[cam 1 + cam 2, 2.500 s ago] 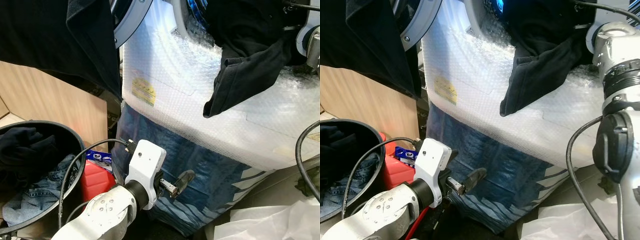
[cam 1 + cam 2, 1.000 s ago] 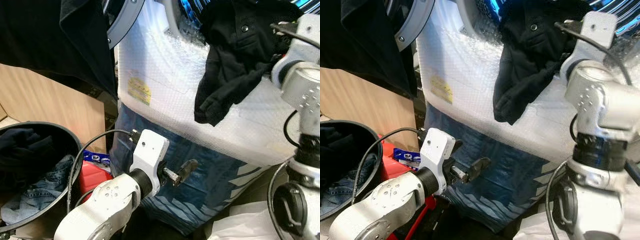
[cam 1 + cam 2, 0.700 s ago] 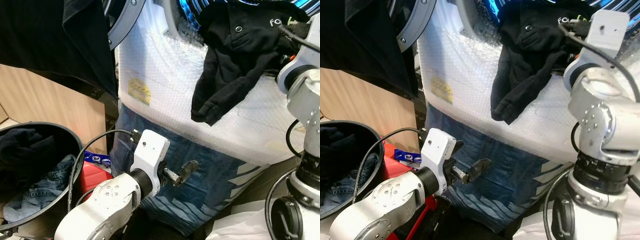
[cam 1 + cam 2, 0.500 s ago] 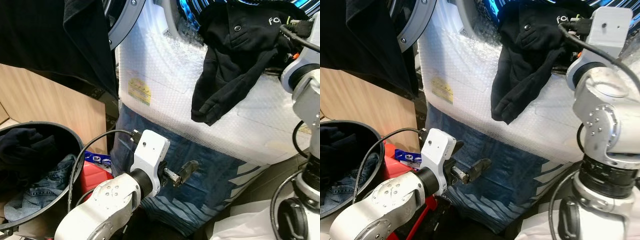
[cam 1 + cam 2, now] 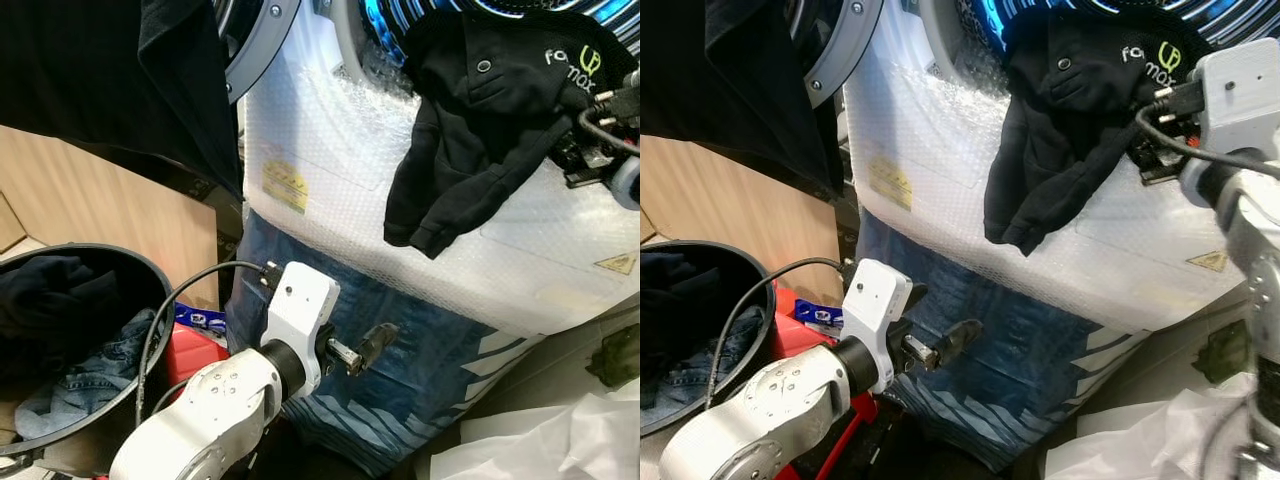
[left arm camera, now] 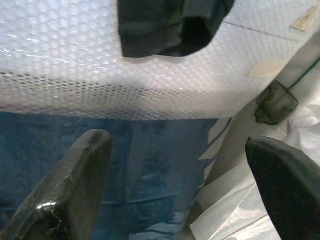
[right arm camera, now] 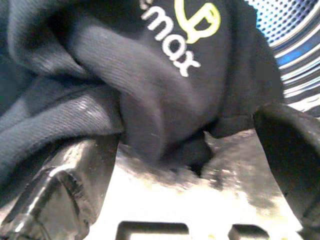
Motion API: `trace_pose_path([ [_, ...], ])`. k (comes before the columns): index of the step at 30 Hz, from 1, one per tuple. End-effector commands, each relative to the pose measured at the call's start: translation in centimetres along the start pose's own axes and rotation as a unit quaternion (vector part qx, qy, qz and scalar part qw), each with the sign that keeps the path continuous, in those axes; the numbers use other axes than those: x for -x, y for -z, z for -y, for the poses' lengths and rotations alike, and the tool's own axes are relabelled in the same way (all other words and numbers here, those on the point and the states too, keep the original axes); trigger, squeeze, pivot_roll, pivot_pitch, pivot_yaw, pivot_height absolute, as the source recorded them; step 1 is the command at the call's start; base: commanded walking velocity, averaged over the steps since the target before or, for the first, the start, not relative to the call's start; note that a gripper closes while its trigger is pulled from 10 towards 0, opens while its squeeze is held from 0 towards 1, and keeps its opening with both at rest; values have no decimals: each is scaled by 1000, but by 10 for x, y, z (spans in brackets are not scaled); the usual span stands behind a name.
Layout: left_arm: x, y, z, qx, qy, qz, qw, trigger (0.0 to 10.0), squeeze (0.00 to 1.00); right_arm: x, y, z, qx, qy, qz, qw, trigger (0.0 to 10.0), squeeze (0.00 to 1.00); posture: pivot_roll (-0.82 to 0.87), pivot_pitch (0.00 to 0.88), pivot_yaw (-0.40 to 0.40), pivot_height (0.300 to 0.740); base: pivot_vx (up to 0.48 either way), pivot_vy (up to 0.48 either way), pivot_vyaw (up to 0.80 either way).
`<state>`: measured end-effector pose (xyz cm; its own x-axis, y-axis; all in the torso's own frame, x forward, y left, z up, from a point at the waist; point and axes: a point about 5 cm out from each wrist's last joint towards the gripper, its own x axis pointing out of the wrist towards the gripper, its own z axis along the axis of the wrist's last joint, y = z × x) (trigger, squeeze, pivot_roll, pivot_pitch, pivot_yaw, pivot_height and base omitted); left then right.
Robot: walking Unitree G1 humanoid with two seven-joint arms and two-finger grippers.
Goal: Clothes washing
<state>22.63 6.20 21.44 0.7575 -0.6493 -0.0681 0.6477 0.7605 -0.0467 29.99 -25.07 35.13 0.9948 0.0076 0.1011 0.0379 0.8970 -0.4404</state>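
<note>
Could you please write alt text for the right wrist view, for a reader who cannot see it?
A dark garment with white and yellow-green lettering bunches between the right claw's two spread black fingers. Behind it, at one corner, shows the blue-lit perforated washer drum.
</note>
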Motion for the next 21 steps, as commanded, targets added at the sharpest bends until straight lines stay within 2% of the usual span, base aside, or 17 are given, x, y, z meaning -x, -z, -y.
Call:
trace_pose_path([
  [1, 0, -3, 7, -1, 21, 6, 1000, 10000, 0, 3, 1, 7, -4, -19, 11, 1000, 10000, 0, -86, 139, -177, 740, 0, 0, 0],
  [3, -1, -3, 7, -2, 22, 6, 1000, 10000, 0, 4, 2, 9, 9, -19, 12, 1000, 10000, 0, -86, 140, -177, 740, 0, 0, 0],
  [5, 0, -3, 6, -3, 22, 7, 1000, 10000, 0, 5, 3, 14, 0, -25, 21, 999, 10000, 0, -84, 140, -174, 740, 0, 0, 0],
  [6, 0, -4, 6, -4, 22, 7, 1000, 10000, 0, 6, 4, 19, -18, -40, 29, 999, 10000, 0, -82, 139, -171, 740, 0, 0, 0],
  [9, 0, -6, 7, -10, 25, 11, 1000, 10000, 0, 12, 11, 24, -16, -90, 27, 995, 10000, 0, -78, 137, -166, 740, 0, 0, 0],
  [13, -1, -7, 9, -16, 28, 13, 999, 10000, 0, 14, 20, 28, -6, -96, 23, 995, 10000, 0, -70, 134, -159, 740, 0, 0, 0],
  [15, -1, -8, 10, -16, 31, 15, 999, 10000, 0, 19, 30, 30, 3, -125, 19, 992, 10000, 0, -67, 133, -154, 740, 0, 0, 0],
  [21, 0, -10, 10, -19, 33, 16, 999, 10000, 0, 27, 41, 34, -3, -166, 38, 985, 10000, 0, -50, 128, -135, 740, 0, 0, 0],
])
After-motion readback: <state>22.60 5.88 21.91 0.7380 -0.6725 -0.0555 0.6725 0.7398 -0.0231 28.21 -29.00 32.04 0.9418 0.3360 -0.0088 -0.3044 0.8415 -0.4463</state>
